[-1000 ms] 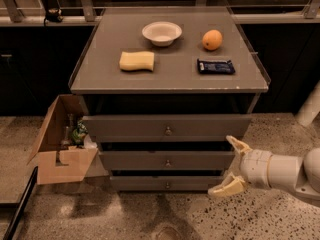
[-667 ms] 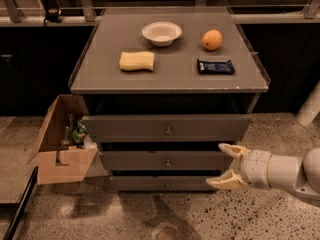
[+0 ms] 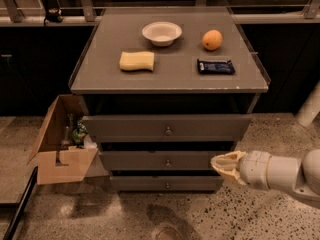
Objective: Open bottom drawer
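Gripper (image 3: pixel 219 165): cream-coloured, at the right end of the middle drawer front (image 3: pixel 135 160); nearly closed. Bottom drawer (image 3: pixel 145 183): lowest, just below-left, appears shut, knob (image 3: pixel 167 185) central. Speckled floor (image 3: pixel 200 216): bare in front. Cardboard box (image 3: pixel 60 156): by the cabinet's left edge.

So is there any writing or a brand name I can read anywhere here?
On the dark blue packet: some print, too blurred to read.
On the cardboard box: no lettering shows.
On the gripper, by the right end of the middle drawer: no markings show.
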`<state>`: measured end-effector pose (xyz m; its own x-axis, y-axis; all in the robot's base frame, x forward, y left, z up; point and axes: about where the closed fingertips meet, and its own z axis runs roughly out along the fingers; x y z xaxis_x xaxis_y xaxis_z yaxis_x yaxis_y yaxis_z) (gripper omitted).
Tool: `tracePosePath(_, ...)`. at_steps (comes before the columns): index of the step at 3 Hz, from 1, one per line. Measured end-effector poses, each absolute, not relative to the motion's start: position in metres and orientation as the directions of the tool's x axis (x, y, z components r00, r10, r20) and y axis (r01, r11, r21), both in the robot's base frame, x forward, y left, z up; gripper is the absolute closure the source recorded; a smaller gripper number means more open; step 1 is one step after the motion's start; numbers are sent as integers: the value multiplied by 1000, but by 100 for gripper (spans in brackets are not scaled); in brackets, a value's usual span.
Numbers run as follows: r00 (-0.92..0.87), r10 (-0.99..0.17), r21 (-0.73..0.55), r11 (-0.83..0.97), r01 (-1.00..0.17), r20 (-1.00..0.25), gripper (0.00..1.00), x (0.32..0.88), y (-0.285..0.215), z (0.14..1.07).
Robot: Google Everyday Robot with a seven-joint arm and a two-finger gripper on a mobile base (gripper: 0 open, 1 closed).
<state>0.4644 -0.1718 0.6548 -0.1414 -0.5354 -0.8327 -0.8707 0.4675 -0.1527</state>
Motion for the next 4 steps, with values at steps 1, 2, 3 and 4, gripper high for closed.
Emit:
tracePosePath(1,-140,-511,-145,478,-866,-848,100,463,-171,644)
tracePosePath(2,-175,-492,-113,501,-858,-853,100,467,-174,607)
tracePosePath(3,-211,-473,-83,526,-846,-855,100,473,-173,557)
tracePosePath(4,-241,-477,-82,562,-823,-845,100,473,-172,506)
